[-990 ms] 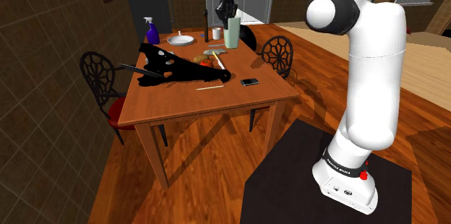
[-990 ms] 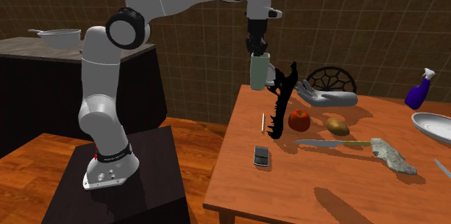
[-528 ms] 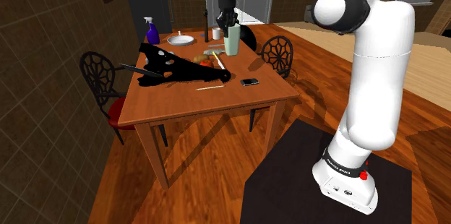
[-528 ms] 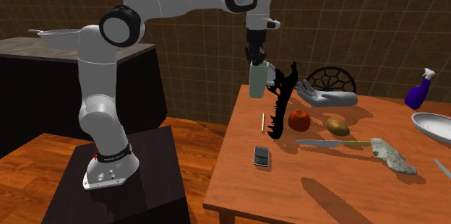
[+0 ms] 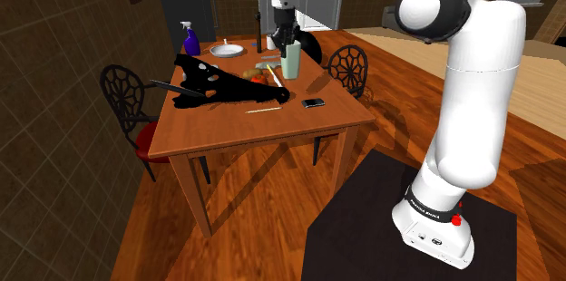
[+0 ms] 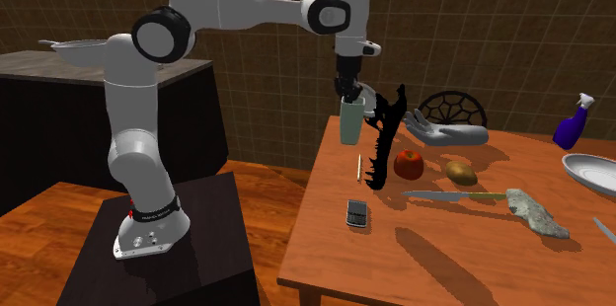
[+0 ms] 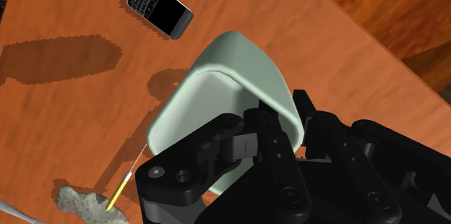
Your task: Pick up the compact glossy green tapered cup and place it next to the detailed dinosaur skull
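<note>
The pale green tapered cup (image 5: 291, 60) (image 6: 350, 122) (image 7: 217, 89) hangs upright low over the wooden table (image 5: 272, 130), near its edge. My gripper (image 5: 287, 40) (image 6: 348, 93) (image 7: 286, 131) is shut on the cup's rim from above, one finger inside and one outside. The black dinosaur skull (image 5: 222, 86) (image 6: 384, 136) lies just beside the cup, toward the shoulder view's left. Whether the cup's base touches the table I cannot tell.
A black phone (image 7: 160, 6) (image 6: 356, 214) and a pencil (image 6: 358, 167) lie near the cup. A red fruit (image 6: 409, 164), a potato (image 6: 459, 171), a knife (image 6: 444, 195), a stone (image 6: 535, 210), a plate (image 6: 590, 171) and a purple spray bottle (image 6: 570, 121) sit further along. Chairs (image 5: 127, 98) flank the table.
The arm has lowered the cup steadily toward the table and brought it closer to the skull. The grip on the rim is unchanged.
</note>
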